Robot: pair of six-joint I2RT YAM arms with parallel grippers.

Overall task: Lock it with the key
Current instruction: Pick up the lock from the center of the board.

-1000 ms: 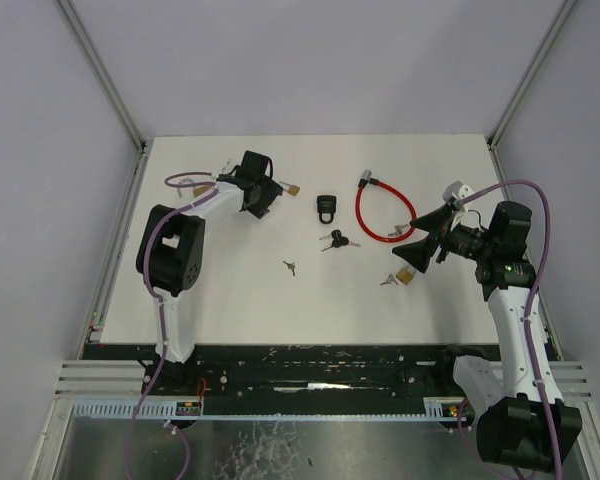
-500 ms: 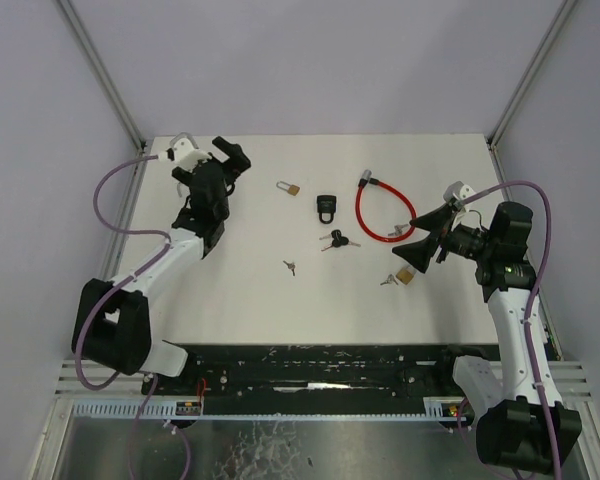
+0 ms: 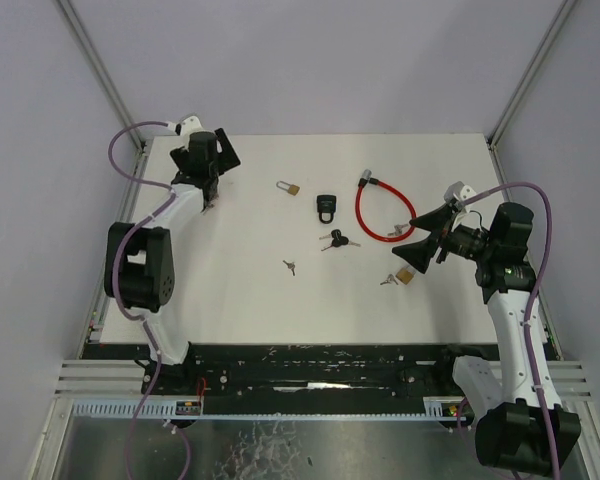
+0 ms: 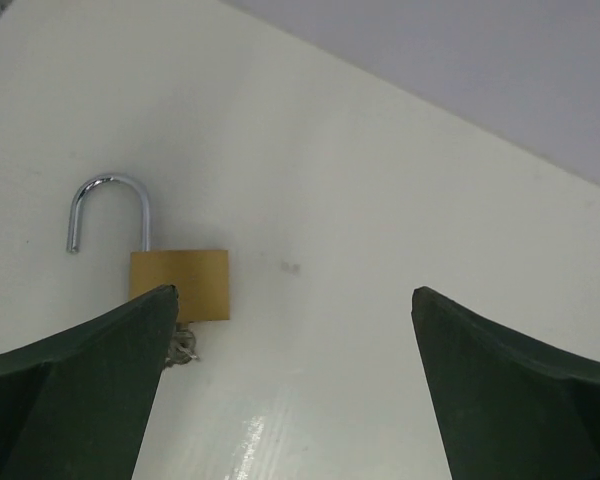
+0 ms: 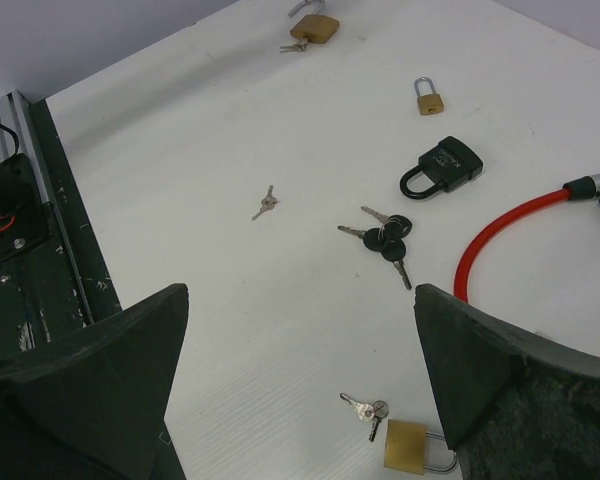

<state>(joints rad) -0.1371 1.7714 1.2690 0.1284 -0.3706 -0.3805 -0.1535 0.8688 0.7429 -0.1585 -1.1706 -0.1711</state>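
Now left gripper (image 4: pixel 292 300) and right gripper (image 5: pixel 300 300) both gape empty. Padlock (image 4: pixel 179 284) lies flat just ahead of the left, shackle (image 4: pixel 145 225) open. Small, stiff, slick, probably light: pinch its brass body sides.

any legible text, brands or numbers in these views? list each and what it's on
No text reads clearly in any view.
black padlock: a pale mark on its body, too small and blurred to read.
brass padlock in the left wrist view: no lettering visible on its face.
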